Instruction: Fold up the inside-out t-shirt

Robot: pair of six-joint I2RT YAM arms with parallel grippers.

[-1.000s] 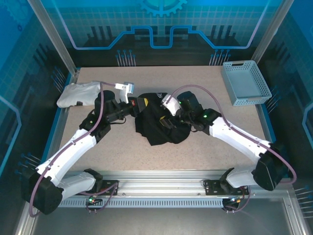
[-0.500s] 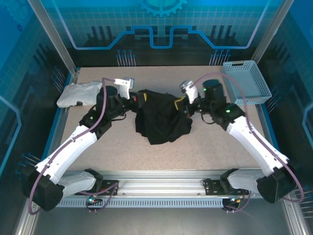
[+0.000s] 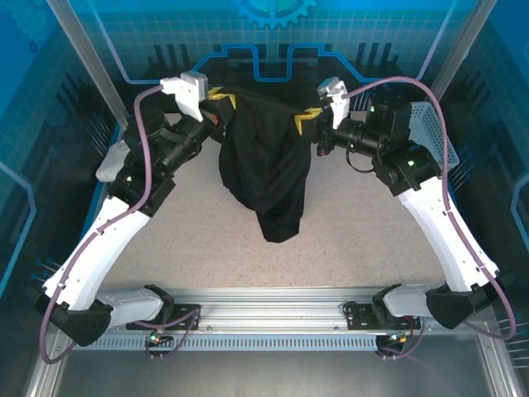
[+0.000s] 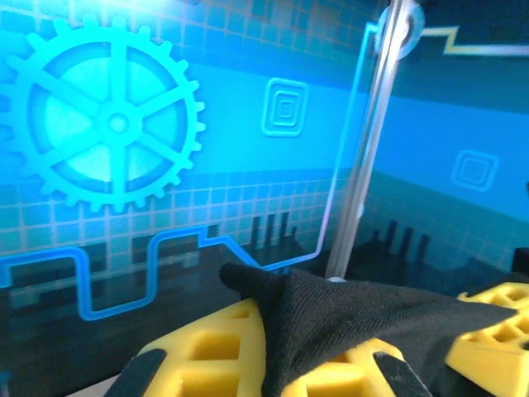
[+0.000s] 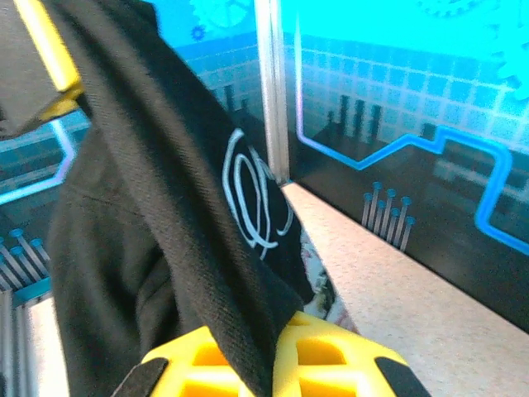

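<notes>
1. Worktop (image 3: 364, 240): speckled beige slab; bare under the hanging cloth.
2. T-shirt (image 3: 269, 165): black, held up in the air between the two claws, over the far middle of the worktop. The top edge runs close to taut from claw to claw. The body sags in a loose pouch that narrows to a point at the bottom. Cannot tell whether the lowest tip touches the worktop.
3. Basket (image 3: 431, 124): pale blue, gridded, at the far right corner. Partly behind the right arm, well apart from the t-shirt.
4. Left claw (image 3: 220, 96): clenched on the t-shirt's upper left end. In the left wrist view, black weave is pinched between the yellow pads (image 4: 219, 351), and a small fold pokes out above them.
5. Right claw (image 3: 305, 121): clenched on the upper right end. In the right wrist view, cloth runs down onto the yellow pad (image 5: 322, 356), with the rest hanging to the left of it.
6. White script (image 5: 256, 203): looped lettering on the fabric close to the right claw.
</notes>
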